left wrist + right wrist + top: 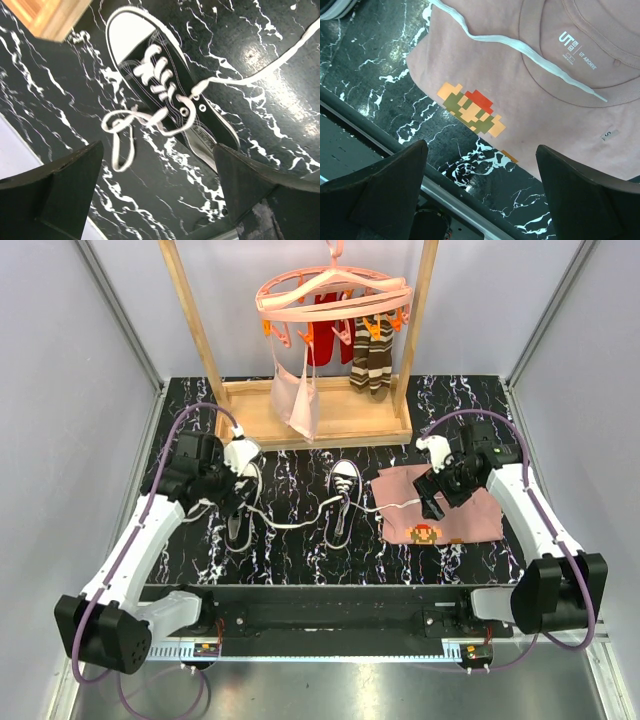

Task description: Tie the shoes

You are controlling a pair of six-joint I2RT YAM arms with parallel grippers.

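Both grippers are spread wide, nothing between the fingers.

Left gripper [157, 150] hangs right over the left shoe [165, 95]. The shoe lies flat on the black marbled table [290, 560]. On my wrist cam its long axis runs diagonally: the toe is out ahead of the fingers toward the wooden rack [45, 17], and the heel is close in by one fingertip. It has a dark canvas upper, white toe cap, white sole and metal eyelets. The laces [159, 89] are threaded but untied. One end lies in a slack loop on the table beside the shoe, the other trails off across the marble.

Middle shoe [343, 502] sits well off to that gripper's side, between the two grippers. It has the same look. Its toe points away from the arm bases and its heel toward them, so the long axis runs roughly near-far with a slight lean. A lace runs from it toward the left shoe. Another runs the other way onto the pink shirt [460, 525].

Right gripper [481, 147] hovers over the near edge of that shirt. The lace end [540, 60] lies on the cloth out ahead of the fingers, clear of both.
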